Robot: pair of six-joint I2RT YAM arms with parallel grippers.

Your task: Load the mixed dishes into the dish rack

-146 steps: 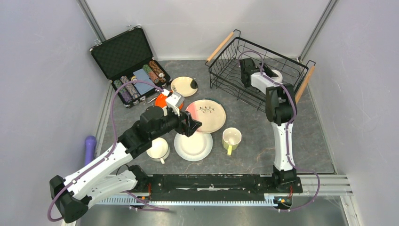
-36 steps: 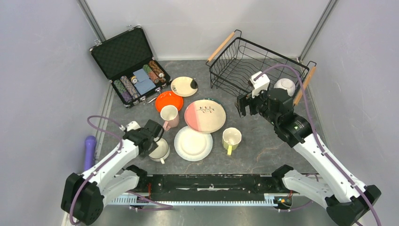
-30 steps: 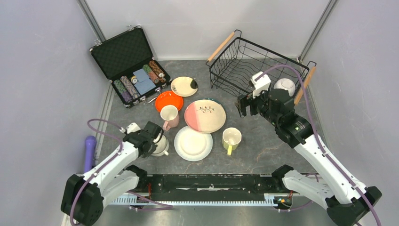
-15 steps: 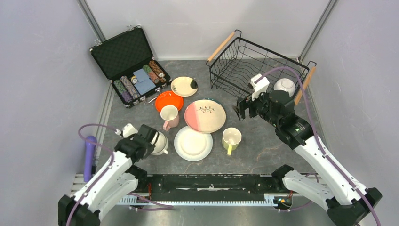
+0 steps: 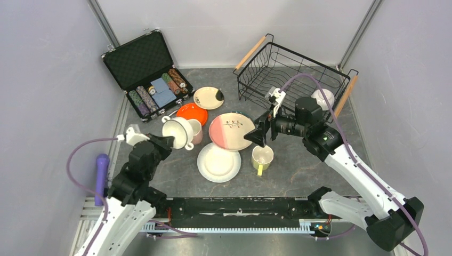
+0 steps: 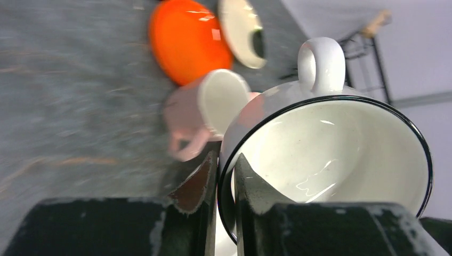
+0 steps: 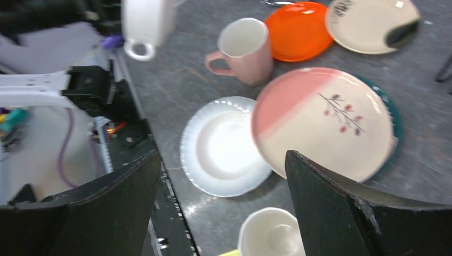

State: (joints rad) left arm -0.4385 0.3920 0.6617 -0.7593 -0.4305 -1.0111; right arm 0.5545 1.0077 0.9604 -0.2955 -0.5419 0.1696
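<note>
My left gripper (image 5: pixel 169 140) (image 6: pixel 226 184) is shut on the rim of a white black-rimmed mug (image 5: pixel 178 132) (image 6: pixel 330 154), held tilted in the air over the pink mug (image 5: pixel 196 129) (image 6: pixel 205 109). My right gripper (image 5: pixel 258 136) (image 7: pixel 223 160) is open and empty above the right edge of the pink-cream plate (image 5: pixel 233 130) (image 7: pixel 325 122), near the yellow-green mug (image 5: pixel 262 157) (image 7: pixel 269 232). A white plate (image 5: pixel 219 165) (image 7: pixel 224 149), an orange plate (image 5: pixel 193 113) and a cream black-spotted plate (image 5: pixel 208 97) lie on the table. The dish rack (image 5: pixel 277 64) holds a small white bowl (image 5: pixel 323 98).
An open black case (image 5: pixel 139 60) with poker chips and a blue card box stands at the back left. A purple object (image 5: pixel 101 170) lies by the left wall. A teal rim (image 7: pixel 395 114) shows under the pink-cream plate. Walls close in both sides.
My left arm lifted the white mug off the table and carried it up over the pink mug. My right gripper swung left from beside the rack to over the pink-cream plate's edge.
</note>
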